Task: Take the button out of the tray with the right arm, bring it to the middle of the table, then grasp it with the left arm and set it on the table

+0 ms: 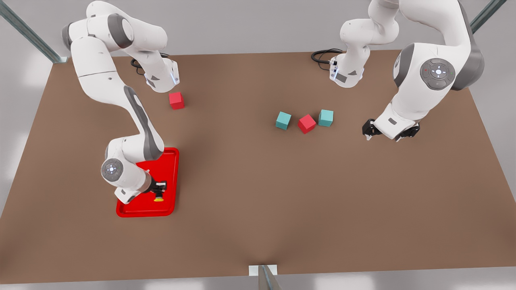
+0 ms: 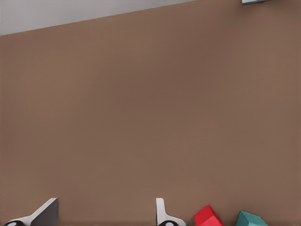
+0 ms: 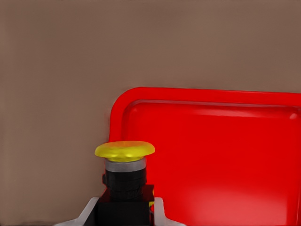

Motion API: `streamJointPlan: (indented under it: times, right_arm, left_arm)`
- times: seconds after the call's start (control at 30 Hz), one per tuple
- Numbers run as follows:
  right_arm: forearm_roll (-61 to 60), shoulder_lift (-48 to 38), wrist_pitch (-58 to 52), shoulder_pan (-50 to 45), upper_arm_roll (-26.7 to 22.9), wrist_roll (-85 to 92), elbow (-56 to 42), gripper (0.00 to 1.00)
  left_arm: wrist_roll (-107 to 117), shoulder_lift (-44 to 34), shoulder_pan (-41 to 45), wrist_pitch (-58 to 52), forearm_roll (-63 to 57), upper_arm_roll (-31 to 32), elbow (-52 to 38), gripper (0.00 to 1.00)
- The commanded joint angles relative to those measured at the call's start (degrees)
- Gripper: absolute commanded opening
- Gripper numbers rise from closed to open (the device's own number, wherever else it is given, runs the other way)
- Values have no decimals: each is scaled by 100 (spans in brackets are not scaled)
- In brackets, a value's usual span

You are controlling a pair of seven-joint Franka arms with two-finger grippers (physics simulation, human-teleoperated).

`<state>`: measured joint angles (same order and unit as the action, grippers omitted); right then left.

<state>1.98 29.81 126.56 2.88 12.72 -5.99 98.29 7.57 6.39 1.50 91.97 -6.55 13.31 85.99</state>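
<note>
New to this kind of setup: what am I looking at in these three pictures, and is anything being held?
Two white robot arms stand at a brown table, rendered by a simulator. The front view looks down on the whole scene; the other two pictures come from cameras on each wrist. The right hand is over the red tray, shut on the yellow-capped button. The left hand waits open and empty, near three cubes: teal, red, teal. Another red cube sits apart.

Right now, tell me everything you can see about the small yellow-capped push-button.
The small push-button has a round, domed yellow cap, a pale grey collar beneath it and a black boxy base. The right gripper is shut on its base, fingers on either side. In the front view it sits over the flat red tray, near the tray's front edge.
</note>
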Motion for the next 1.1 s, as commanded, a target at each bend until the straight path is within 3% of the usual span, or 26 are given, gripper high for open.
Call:
streamJointPlan:
  times: [0.0, 0.07, 0.27, 0.5, 0.6, 0.63, 0.8, 1.07]
  right_arm:
    - [-75, -19, -632, -103, 178, -516, -187, 45]
    - [-49, -19, -1028, -261, 591, -1333, -494, 44]
    - [-163, 69, -967, -1500, 600, -3117, -934, 44]
    - [-84, 1799, -932, -2792, 521, -5297, -3165, 45]
    - [-102, 2423, -940, -3337, 109, -5790, -4185, 45]
    - [-110, 2828, -949, -3777, -261, -6080, -4740, 45]
    - [-172, 3469, -888, -4058, -376, -6713, -5530, 47]
    - [-172, 3716, -237, -4366, -411, -7003, -5557, 51]
  left_arm:
    - [7, -6, -1, -12, -4, 5, -4, 100]
    - [7, -6, -1, -12, -4, 5, -4, 100]
    - [7, -6, -1, -47, -4, 14, -4, 100]
    - [16, 3, -1, -39, -4, 6, -4, 100]
    - [16, -6, -1, -47, -4, 5, 5, 100]
    - [16, -6, -1, -47, -4, 14, -4, 100]
    - [16, 3, -1, -39, -4, 14, 5, 100]
    - [16, 12, -1, -30, -4, 14, 5, 100]
